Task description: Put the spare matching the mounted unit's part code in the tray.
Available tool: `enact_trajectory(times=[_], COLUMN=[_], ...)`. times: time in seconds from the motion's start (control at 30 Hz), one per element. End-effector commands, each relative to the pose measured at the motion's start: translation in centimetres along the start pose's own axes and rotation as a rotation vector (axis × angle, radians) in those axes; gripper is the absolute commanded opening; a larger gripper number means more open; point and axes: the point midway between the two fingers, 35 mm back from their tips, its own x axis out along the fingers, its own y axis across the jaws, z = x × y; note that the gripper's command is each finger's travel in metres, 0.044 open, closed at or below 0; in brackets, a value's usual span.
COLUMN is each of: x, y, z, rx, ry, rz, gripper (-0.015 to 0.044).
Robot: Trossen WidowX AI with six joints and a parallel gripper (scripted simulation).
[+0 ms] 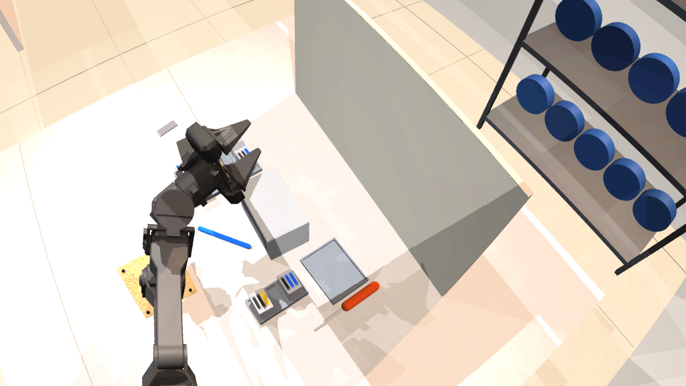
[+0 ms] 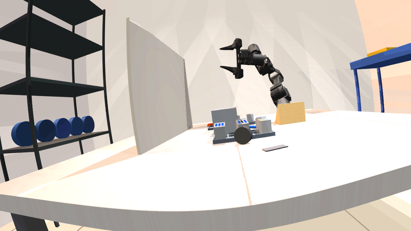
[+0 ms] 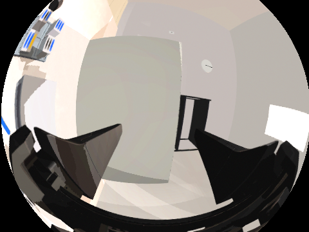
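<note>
Matte dark gripper (image 2: 230,58), jaws spread and holding nothing, well away from the flat rectangular grey tray (image 1: 333,270), which holds nothing.

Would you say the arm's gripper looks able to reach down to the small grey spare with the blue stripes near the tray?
Probably yes: the open, empty gripper is raised, and the blue-striped grey spare sits uncovered beside the flat grey tray, nothing above it; only the yellow-striped spare stands close.
</note>
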Motion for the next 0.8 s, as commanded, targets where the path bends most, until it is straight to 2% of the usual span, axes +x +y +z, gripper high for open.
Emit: enact_trajectory(times=[0.0,0.2,0.27,0.53,0.77], x=[0.0,0.2,1.3,7.5,10.8], y=[0.0,0.0,0.1,2.9,7.3], z=[0.0,0.1,0.5,2.2,2.1], rx=[0.0,0.009,0.079,0.526,0.908], ry=[0.0,-0.003,-0.023,-0.002,0.252], rz=[0.0,0.007,0.065,0.471,0.839], gripper=[0.0426,0.044,0.044,0.044,0.044])
